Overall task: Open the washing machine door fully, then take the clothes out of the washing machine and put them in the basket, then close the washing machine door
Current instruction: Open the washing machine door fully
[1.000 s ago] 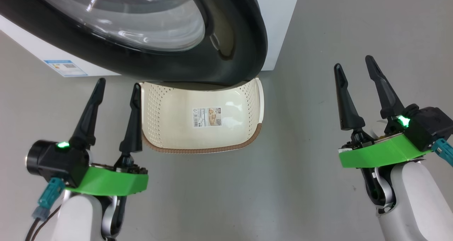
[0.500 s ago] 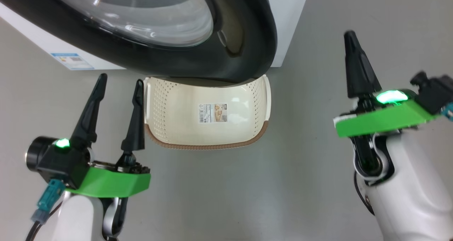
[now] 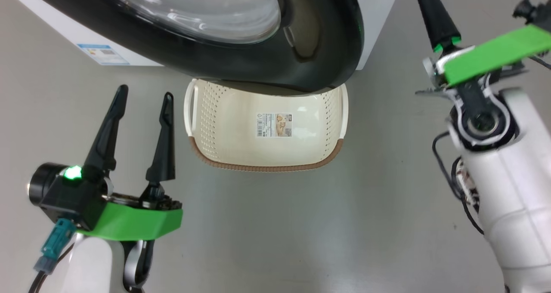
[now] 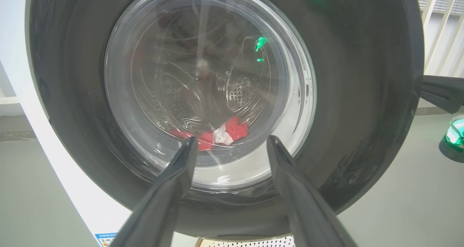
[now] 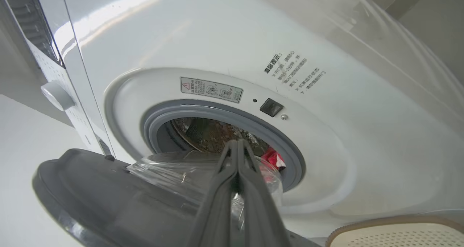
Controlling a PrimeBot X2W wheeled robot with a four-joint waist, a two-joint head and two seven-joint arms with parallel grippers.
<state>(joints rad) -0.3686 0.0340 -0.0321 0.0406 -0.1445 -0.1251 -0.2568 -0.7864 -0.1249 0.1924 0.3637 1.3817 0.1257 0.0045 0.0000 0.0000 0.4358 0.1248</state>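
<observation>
Gaping wide, the left gripper [image 4: 232, 140] faced the washing machine door [image 4: 362, 94]. The right gripper [image 5: 236, 142] was pinched together, holding nothing.

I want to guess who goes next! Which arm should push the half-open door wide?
Probably the right. The shut right tool points in behind the washing machine door, on its inner side, so it could push it wider. The open left tool faces the door's outside.

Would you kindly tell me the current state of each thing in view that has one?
washing machine door: open, overhanging the basket.
clothes: inside the washing machine.
basket: upright, empty.
left pincer: open, empty.
right pincer: shut, empty.
</observation>
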